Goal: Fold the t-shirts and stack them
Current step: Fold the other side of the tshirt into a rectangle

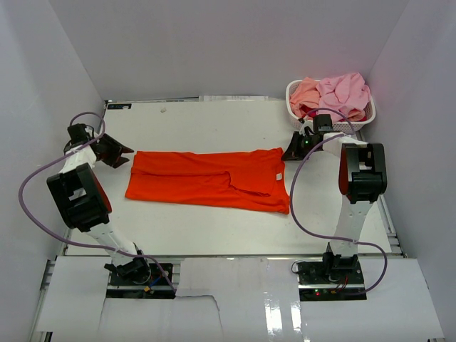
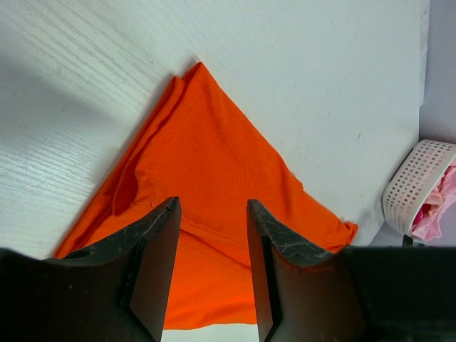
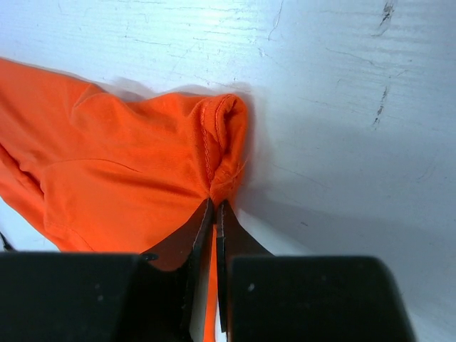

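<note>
fold step: right gripper pinches the orange t-shirt corner nearest the basket, left gripper half-open, empty, over the far end. left probably needs to grab next.

White perforated basket at table corner

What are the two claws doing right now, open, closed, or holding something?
Left gripper: open, holding nothing.
Right gripper: closed on the orange t-shirt at its edge.
</note>
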{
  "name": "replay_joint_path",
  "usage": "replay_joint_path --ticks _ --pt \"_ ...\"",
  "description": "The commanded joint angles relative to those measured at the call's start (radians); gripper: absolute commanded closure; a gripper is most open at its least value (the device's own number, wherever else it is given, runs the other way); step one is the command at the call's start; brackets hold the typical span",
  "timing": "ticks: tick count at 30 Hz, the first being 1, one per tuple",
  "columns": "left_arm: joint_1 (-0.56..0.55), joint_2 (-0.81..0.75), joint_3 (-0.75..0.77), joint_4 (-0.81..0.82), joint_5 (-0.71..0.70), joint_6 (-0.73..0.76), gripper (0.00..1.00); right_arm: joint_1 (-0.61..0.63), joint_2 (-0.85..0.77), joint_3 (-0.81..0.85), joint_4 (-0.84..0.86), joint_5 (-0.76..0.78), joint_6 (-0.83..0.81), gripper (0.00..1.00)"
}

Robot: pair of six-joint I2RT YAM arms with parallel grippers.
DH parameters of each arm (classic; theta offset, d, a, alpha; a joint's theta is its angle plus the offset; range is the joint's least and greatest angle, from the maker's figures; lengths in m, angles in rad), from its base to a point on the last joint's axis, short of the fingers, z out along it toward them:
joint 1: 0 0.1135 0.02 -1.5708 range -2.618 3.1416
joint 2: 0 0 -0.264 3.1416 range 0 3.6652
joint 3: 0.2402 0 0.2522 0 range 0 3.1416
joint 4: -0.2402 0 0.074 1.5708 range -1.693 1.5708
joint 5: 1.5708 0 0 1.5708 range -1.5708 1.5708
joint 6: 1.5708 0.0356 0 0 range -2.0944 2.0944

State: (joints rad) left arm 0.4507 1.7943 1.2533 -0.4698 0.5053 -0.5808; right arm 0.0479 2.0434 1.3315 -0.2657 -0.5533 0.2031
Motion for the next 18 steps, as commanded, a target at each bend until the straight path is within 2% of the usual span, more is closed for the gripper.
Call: replay_joint_path --ticks 1,8,18 --pt "0.008 -0.01 0.021 0.011 0.005 -0.01 0.47 -0.005 0.006 0.035 0.011 0.001 -0.004 0.92" --pt "0.008 0.036 0.058 -0.006 -0.001 -0.019 0.47 -0.02 -0.003 0.025 0.01 0.018 0.005 0.92" --pt "0.009 0.235 0.228 -0.061 0.032 -0.047 0.47 -0.028 -0.025 -0.005 0.013 0.036 0.006 0.92"
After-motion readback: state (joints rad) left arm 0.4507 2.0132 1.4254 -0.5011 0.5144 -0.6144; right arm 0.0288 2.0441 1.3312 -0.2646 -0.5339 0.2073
